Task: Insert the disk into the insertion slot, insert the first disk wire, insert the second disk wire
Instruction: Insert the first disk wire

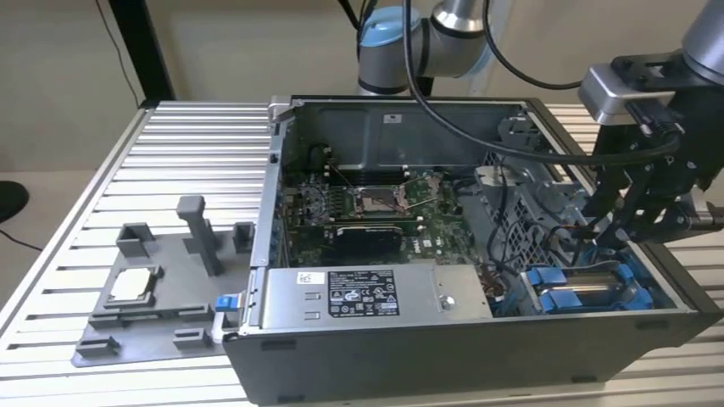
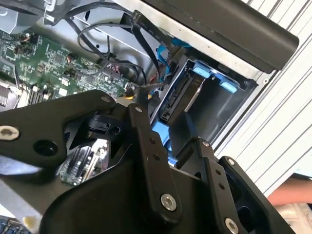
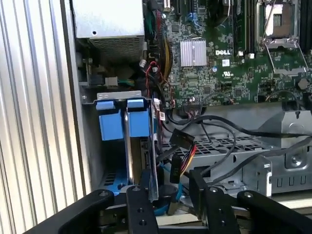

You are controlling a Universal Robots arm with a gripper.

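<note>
The disk (image 1: 586, 293), silver in its blue frame, sits in the insertion slot at the near corner of the open computer case on the exterior view's right. In the first wrist view, the disk's blue frame (image 3: 136, 122) stands in the bay beside another blue frame (image 3: 109, 124). My gripper (image 1: 616, 239) hangs just above and behind the bay. Its fingers (image 3: 141, 204) stand apart, so the gripper (image 3: 173, 195) is open. A black connector on a blue wire (image 3: 174, 168) lies in the gap between them. A second connector with red and yellow wires (image 3: 183, 142) hangs loose beside it.
The motherboard (image 1: 362, 203) and the grey power supply (image 1: 362, 292) fill the case. Black cables (image 3: 229, 126) loop over the metal cage next to the bay. A grey fixture tray (image 1: 147, 322) holding a silver chip lies on the ribbed table at the exterior view's left.
</note>
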